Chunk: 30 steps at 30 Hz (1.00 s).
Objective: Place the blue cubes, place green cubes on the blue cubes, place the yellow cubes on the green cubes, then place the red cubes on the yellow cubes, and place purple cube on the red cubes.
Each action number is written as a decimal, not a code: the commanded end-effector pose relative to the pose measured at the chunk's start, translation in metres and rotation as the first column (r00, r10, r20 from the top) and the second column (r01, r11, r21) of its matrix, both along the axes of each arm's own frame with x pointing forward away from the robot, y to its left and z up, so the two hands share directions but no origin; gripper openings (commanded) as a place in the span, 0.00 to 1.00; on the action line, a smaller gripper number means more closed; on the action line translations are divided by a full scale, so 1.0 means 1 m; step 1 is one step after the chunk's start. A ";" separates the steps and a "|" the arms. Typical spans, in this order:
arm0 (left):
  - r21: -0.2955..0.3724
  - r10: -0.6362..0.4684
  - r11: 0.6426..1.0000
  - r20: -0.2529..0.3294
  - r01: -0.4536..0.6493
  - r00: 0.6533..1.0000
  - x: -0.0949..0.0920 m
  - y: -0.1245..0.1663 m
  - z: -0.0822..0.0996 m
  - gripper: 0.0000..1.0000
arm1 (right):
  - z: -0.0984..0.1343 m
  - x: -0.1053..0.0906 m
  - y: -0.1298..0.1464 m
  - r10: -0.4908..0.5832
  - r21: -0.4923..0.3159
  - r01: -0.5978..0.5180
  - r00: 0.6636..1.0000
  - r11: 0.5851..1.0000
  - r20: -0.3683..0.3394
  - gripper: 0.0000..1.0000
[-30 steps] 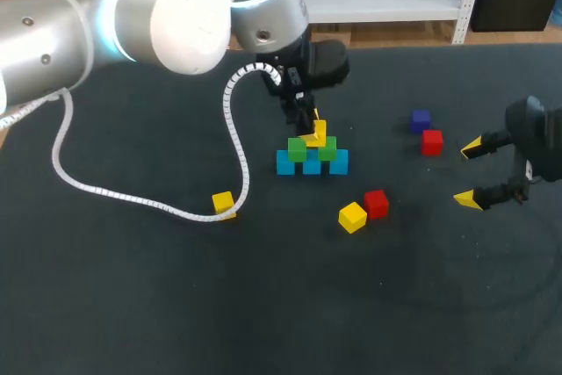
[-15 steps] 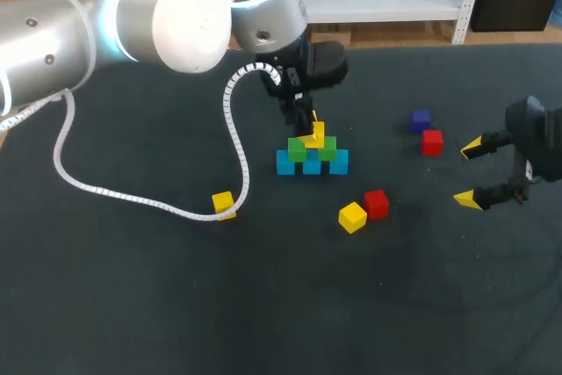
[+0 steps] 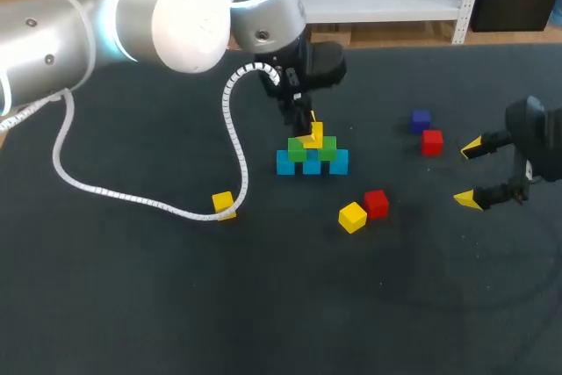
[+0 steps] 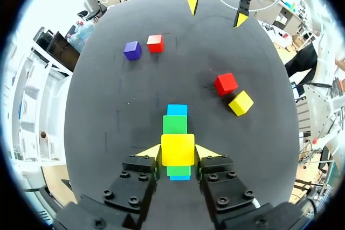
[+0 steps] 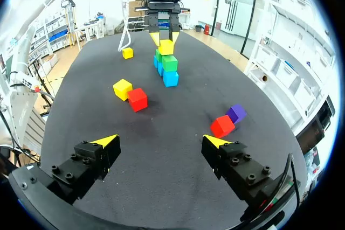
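Observation:
Three blue cubes (image 3: 312, 165) stand in a row mid-table, with two green cubes (image 3: 298, 149) on top of them. My left gripper (image 3: 309, 133) comes down from above and is shut on a yellow cube (image 3: 314, 136) (image 4: 178, 149), which it holds right over the green cubes (image 4: 175, 124); I cannot tell whether it touches them. Loose on the table are a yellow cube (image 3: 352, 217) beside a red cube (image 3: 376, 203), another yellow cube (image 3: 223, 203), a red cube (image 3: 431, 141) and a purple cube (image 3: 421, 120). My right gripper (image 3: 470, 174) (image 5: 161, 143) hovers open and empty at the right.
The left arm's white ribbed cable (image 3: 132, 197) loops across the table's left half, passing by the lone yellow cube and running on up to the left gripper. The dark mat (image 3: 263, 305) covers the whole table. The red and purple pair (image 5: 221, 126) lies just ahead of my right gripper.

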<state>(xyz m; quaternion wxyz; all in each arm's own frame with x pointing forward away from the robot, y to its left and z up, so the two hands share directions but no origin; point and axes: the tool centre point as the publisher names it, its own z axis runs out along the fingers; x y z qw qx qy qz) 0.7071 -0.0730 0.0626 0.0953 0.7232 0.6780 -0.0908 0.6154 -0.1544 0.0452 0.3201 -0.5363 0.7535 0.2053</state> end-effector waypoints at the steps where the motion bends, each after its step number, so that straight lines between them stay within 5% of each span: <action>1: 0.004 -0.003 1.000 -0.004 0.003 1.000 0.001 -0.001 0.000 0.00 | -0.001 0.000 0.000 0.001 0.003 -0.001 1.000 1.000 0.001 1.00; 22: 0.011 -0.001 1.000 -0.014 0.001 1.000 0.002 -0.001 -0.001 0.00 | -0.001 0.000 0.000 0.001 0.003 -0.001 1.000 1.000 0.001 1.00; 30: 0.013 0.002 1.000 -0.016 -0.002 1.000 0.002 -0.002 -0.001 0.18 | -0.001 0.000 0.000 0.001 0.003 -0.001 1.000 1.000 0.001 1.00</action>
